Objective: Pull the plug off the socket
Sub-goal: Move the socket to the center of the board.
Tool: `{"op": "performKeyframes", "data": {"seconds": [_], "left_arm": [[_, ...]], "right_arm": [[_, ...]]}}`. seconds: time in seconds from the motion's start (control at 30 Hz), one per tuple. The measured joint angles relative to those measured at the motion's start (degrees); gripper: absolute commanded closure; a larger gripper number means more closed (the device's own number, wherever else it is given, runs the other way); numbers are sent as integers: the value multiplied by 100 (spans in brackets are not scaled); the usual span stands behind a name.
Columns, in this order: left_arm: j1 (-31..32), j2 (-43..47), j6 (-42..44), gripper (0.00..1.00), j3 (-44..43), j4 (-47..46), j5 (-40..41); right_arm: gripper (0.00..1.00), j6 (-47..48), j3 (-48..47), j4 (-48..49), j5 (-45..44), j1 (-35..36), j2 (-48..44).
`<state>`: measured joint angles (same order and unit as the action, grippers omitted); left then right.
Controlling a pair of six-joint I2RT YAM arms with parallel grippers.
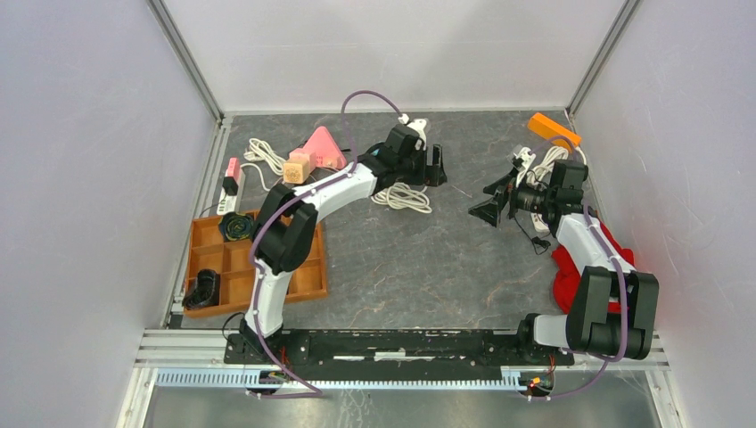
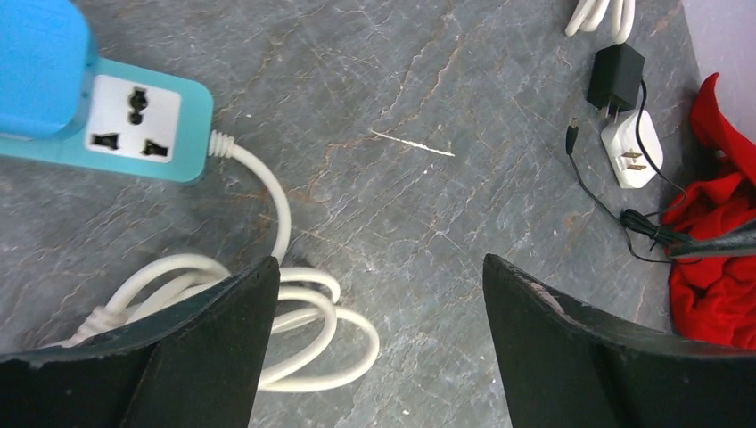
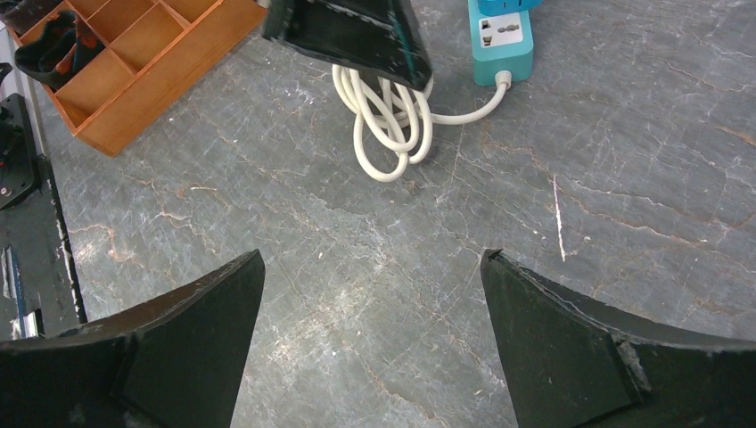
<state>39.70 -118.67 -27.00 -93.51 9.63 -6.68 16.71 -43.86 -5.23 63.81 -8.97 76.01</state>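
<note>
Your left tool (image 2: pixel 378 260) spread, nothing between jaws, poised above coiled white cord (image 2: pixel 283 205) just beside teal power strip (image 2: pixel 192 125). Blue block (image 2: pixel 40 62) seated on strip's far end is probably your plug, though frame edge crops it. Your right tool (image 3: pixel 373 259) spread too, over bare counter (image 3: pixel 535 294), well apart from strip, likely parked clear. Strip lies loose, so expect to brace it. Pull not yet done.

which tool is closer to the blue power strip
Left. The left tool hangs right beside the blue power strip, over its coiled cord; the right tool sits apart, across bare table from it.
</note>
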Motion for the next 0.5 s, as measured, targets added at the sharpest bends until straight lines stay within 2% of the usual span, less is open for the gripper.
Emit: {"op": "performKeyframes", "data": {"seconds": [0.3,0.5], "left_arm": [[50,-835,-11,24,-710,289,-46],[63,-1373,-13,32,-1405,723,195]], "right_arm": [[2,140,-35,-168,-66,-2,0],[2,188,-39,-221,-96,-2,0]]}}
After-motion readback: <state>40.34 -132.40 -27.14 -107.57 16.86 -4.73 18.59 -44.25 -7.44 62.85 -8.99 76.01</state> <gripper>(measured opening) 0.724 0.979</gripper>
